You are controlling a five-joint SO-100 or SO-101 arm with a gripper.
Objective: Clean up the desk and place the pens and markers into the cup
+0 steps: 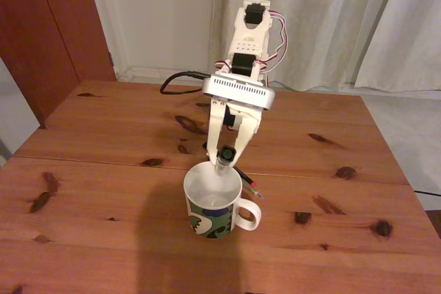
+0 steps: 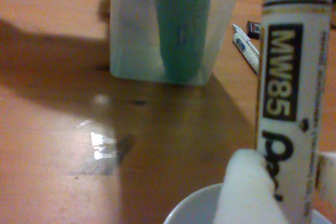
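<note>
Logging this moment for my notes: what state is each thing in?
Marker: upright, held by the tool over the mug.
Mug: upright on the desk, looks empty.
Black pen: lying on the desk behind the mug.
Tool: shut on the marker.

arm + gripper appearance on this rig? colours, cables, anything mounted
White printed arm with black servos showing at the joints. Red, white and black wires loop beside the upper links. A silver, slotted camera bar sits across the wrist with a black cable. The gripper has white fingers.
</note>
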